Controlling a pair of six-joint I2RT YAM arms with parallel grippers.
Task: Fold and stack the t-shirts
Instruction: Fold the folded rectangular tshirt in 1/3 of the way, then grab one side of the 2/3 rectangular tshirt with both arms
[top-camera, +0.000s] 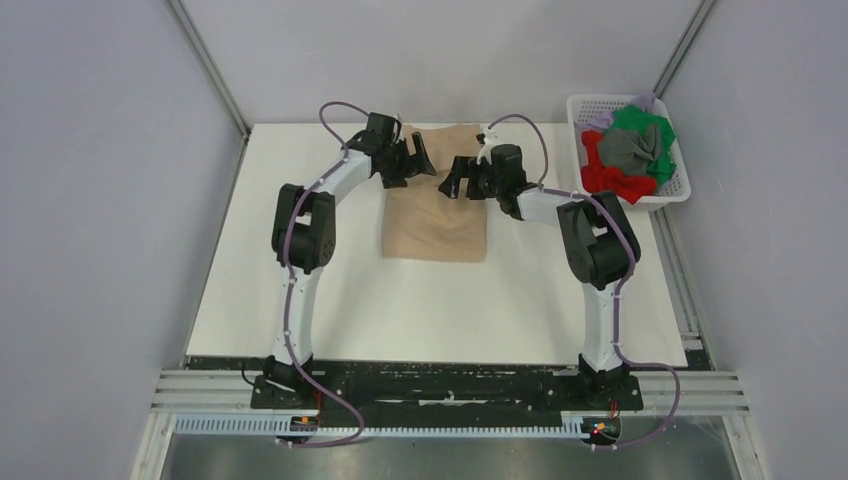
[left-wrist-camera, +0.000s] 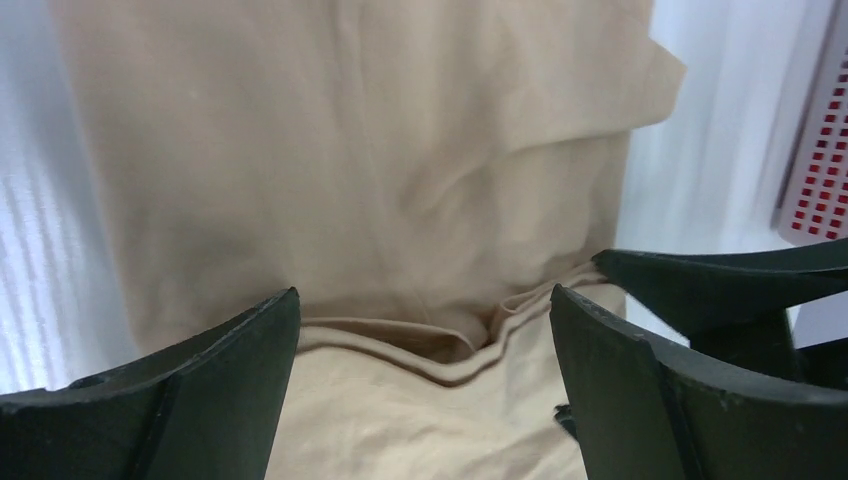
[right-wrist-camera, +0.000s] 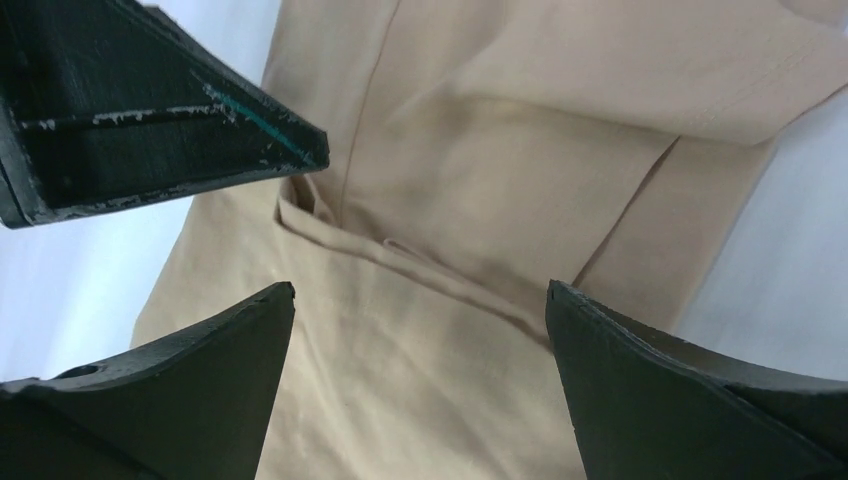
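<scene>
A beige t-shirt (top-camera: 433, 215) lies flat on the white table, folded into a long narrow shape. It fills the left wrist view (left-wrist-camera: 380, 170) and the right wrist view (right-wrist-camera: 520, 170). My left gripper (top-camera: 420, 158) is open above the shirt's far left part, with a folded edge between its fingers (left-wrist-camera: 240, 390). My right gripper (top-camera: 457, 180) is open above the far right part, facing the left one, with a folded edge between its fingers (right-wrist-camera: 230, 380). Red (top-camera: 612, 178), green (top-camera: 645, 125), grey (top-camera: 630, 150) and lavender (top-camera: 603, 118) t-shirts lie crumpled in the basket.
A white mesh basket (top-camera: 672, 192) stands at the table's far right edge; it also shows in the left wrist view (left-wrist-camera: 820, 150). Grey walls close in the table (top-camera: 400, 300) on three sides.
</scene>
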